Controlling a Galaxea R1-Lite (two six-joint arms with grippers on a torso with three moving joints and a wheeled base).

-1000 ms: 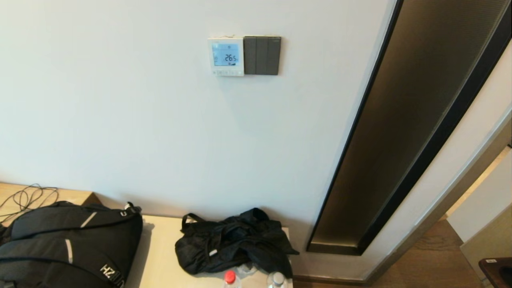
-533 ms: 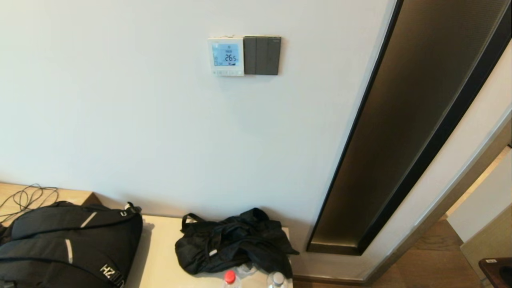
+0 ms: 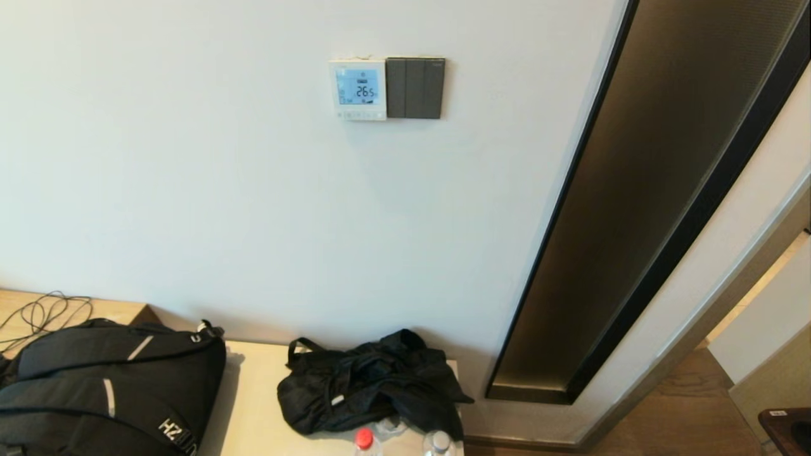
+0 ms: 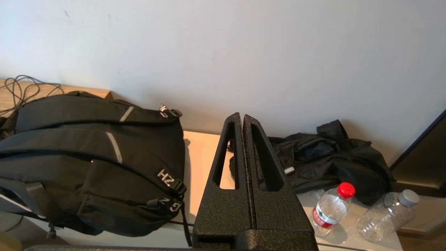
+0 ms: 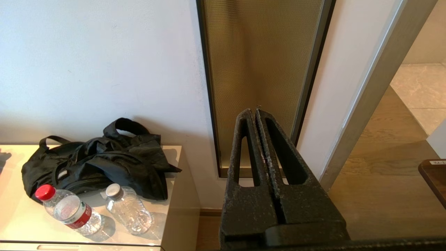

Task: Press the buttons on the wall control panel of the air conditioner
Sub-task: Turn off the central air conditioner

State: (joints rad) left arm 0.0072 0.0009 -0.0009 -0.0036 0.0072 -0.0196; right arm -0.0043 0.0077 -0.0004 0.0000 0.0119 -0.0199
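The air conditioner's wall control panel [image 3: 358,90] is a small white square with a light-blue screen reading 26.5, high on the white wall. The buttons [image 3: 361,115] are a row of tiny pale keys along its bottom edge. Neither arm shows in the head view. My left gripper [image 4: 242,116] is shut and empty, low over the cabinet and pointing at the wall. My right gripper [image 5: 253,111] is shut and empty, low, in front of the gold mesh panel. Both are far below the control panel.
A dark grey three-rocker switch plate [image 3: 415,88] adjoins the panel's right side. A pale cabinet [image 3: 253,405] below holds a black backpack [image 3: 108,386], a crumpled black bag [image 3: 370,380] and two bottles [image 4: 332,207]. A dark-framed gold mesh panel [image 3: 659,190] stands right.
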